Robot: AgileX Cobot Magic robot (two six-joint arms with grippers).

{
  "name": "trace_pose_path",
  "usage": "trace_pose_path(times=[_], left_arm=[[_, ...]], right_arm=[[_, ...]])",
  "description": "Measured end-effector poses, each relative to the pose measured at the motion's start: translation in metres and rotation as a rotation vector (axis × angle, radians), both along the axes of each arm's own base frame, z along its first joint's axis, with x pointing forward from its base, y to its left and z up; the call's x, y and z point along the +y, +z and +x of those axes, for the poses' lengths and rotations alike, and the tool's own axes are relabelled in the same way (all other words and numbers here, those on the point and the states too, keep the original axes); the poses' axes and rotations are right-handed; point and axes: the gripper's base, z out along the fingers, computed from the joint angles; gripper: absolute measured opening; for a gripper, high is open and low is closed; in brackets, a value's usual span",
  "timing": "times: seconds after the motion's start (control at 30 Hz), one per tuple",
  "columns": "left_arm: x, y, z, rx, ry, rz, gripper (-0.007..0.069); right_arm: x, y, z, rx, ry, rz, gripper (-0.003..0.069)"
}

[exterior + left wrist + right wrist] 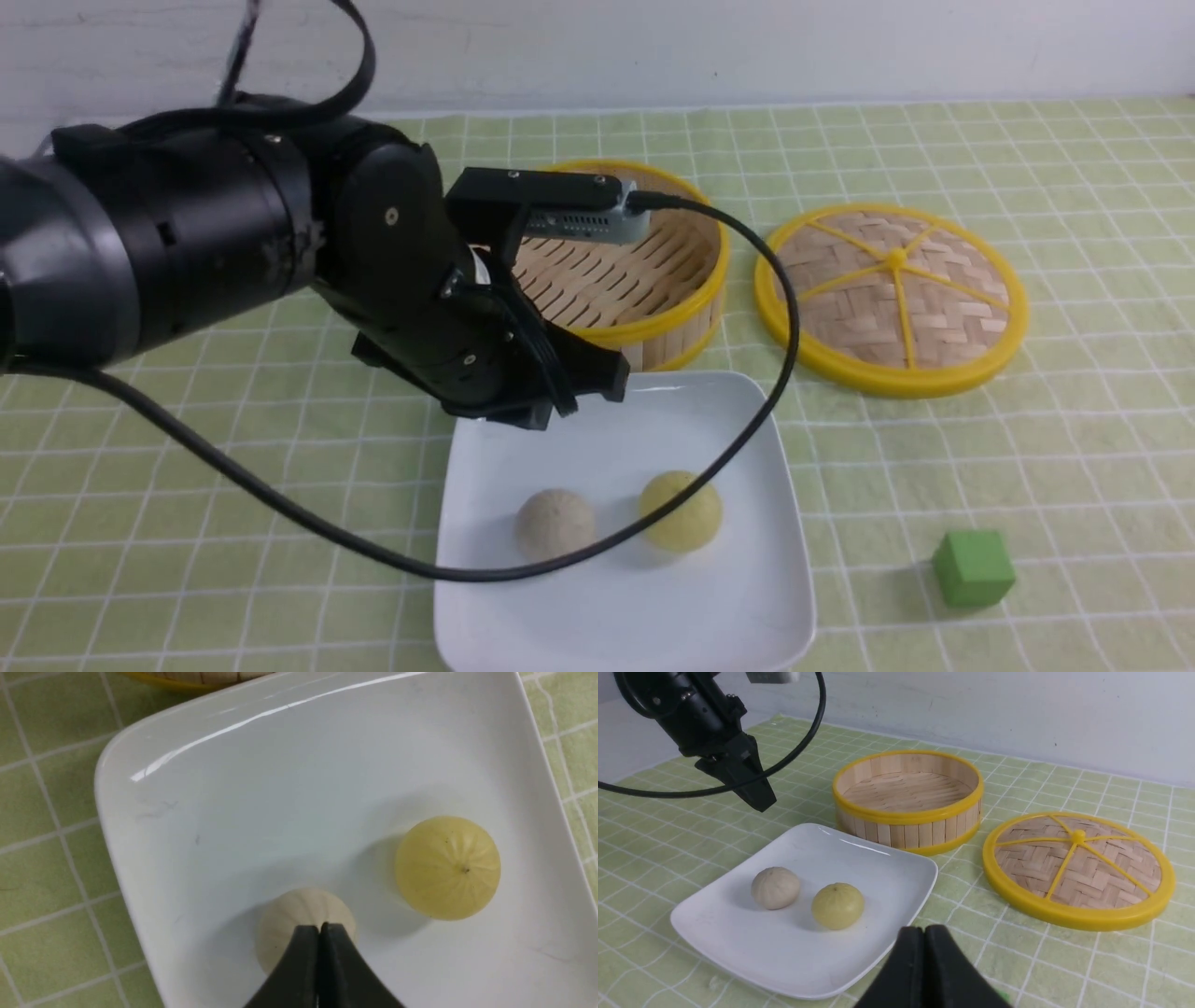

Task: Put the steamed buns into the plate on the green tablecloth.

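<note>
The off-white bun and the pale yellow bun sit side by side on the white square plate, which rests on the green tablecloth. My left gripper hangs above the plate's far edge, shut and empty. In the left wrist view its tips stand over the off-white bun, with the yellow bun beside it on the plate. My right gripper is shut and empty, high over the cloth near the plate. That view also shows both buns.
An empty yellow-rimmed bamboo steamer stands behind the plate, its woven lid flat to the right. A green cube lies right of the plate. The left arm's black cable droops across the plate's front.
</note>
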Motion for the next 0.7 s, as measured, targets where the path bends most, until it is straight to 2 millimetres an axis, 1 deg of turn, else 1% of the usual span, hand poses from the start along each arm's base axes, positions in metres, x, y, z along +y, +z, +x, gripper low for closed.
trace_pose_path(times=[0.17, 0.2, 0.3, 0.43, 0.47, 0.5, 0.6, 0.63, 0.67, 0.7], left_arm=[[0.002, -0.001, -0.001, 0.005, -0.007, 0.027, 0.0019], [0.003, -0.001, -0.001, 0.009, -0.009, 0.036, 0.0019], [0.004, -0.002, -0.002, 0.018, -0.011, 0.052, 0.0019], [0.006, 0.002, -0.004, 0.009, -0.014, 0.057, 0.0019], [0.006, 0.003, -0.004, 0.008, -0.014, 0.056, 0.0019], [0.008, 0.008, -0.006, -0.005, -0.014, 0.048, 0.0019], [0.015, 0.028, -0.015, -0.058, -0.016, 0.033, 0.0019], [0.019, 0.037, -0.020, -0.079, -0.017, 0.027, 0.0019], [0.020, 0.039, -0.021, -0.085, -0.017, 0.027, 0.0019], [0.023, 0.045, -0.025, -0.097, -0.018, 0.027, 0.0019]], right_arm=[[0.000, -0.002, 0.002, -0.022, -0.015, 0.001, 0.0010], [0.000, -0.005, 0.006, -0.036, -0.040, -0.005, 0.0012], [0.001, -0.024, 0.017, -0.052, -0.132, -0.021, 0.0015], [-0.002, -0.053, 0.027, 0.003, -0.261, -0.060, 0.0019], [-0.002, -0.055, 0.028, 0.008, -0.268, -0.063, 0.0020], [-0.003, -0.068, 0.031, 0.048, -0.312, -0.079, 0.0020], [-0.007, -0.093, 0.035, 0.127, -0.405, -0.102, 0.0024], [-0.009, -0.100, 0.035, 0.154, -0.436, -0.108, 0.0025], [-0.009, -0.103, 0.035, 0.164, -0.440, -0.110, 0.0026], [-0.010, -0.107, 0.035, 0.181, -0.457, -0.114, 0.0027]])
